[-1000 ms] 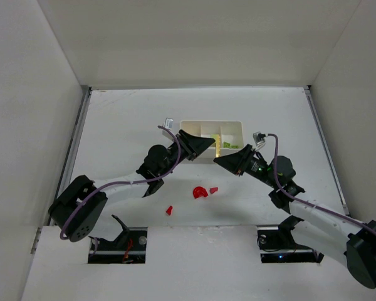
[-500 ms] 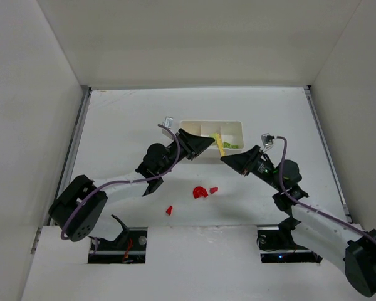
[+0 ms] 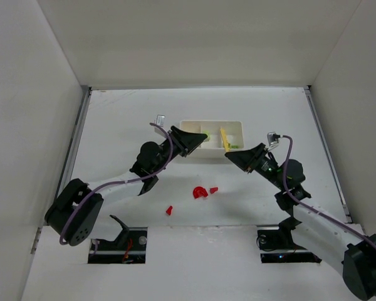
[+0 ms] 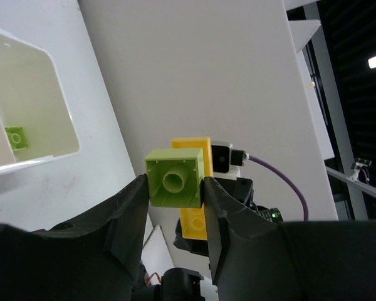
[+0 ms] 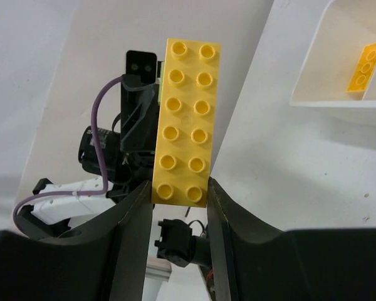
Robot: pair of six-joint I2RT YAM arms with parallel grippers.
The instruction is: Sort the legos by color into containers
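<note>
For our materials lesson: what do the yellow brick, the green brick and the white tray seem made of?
Yellow brick: probably hard plastic, smooth, evenly moulded studs. Green brick: same look, crisp moulded tube. Tray: likely thin white plastic, rounded corners, slight sheen.

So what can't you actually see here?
- Top view: the left gripper partly covers the tray's left compartment, hiding its contents.
- Left wrist view: the picture's edge cuts off most of the tray.
- Top view: the red pieces are too small to tell fine details.
</note>
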